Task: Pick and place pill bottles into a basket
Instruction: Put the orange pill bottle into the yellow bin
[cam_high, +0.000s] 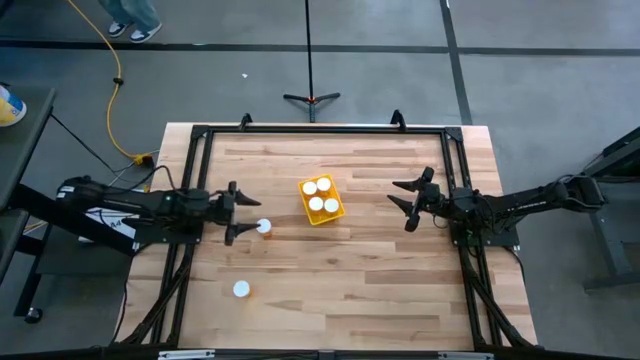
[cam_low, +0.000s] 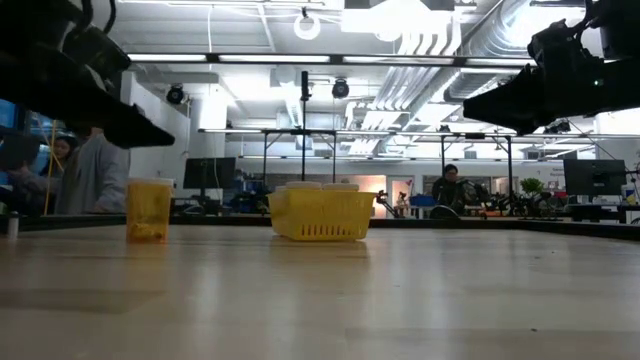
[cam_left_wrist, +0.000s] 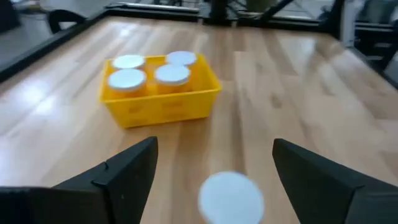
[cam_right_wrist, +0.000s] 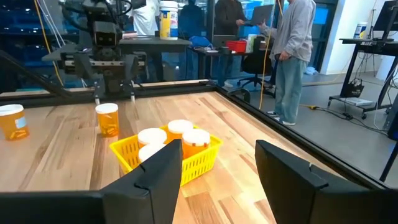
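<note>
Near the middle of the table sits the yellow basket (cam_high: 321, 200), and the high view shows four white caps inside it and the left wrist view shows four too, so no bottle is hidden from above. Two more pill bottles stand outside: one bottle (cam_high: 264, 227) upright just beyond and below the spread fingers of the left gripper (cam_high: 240, 214), not pinched, and a lone bottle (cam_high: 241, 289) nearer the table's front edge, well apart. The right gripper (cam_high: 409, 199) hangs above the wood on the basket's other side, fingers parted and empty. Beyond the table a person (cam_right_wrist: 290, 56) stands, partly cut off.
</note>
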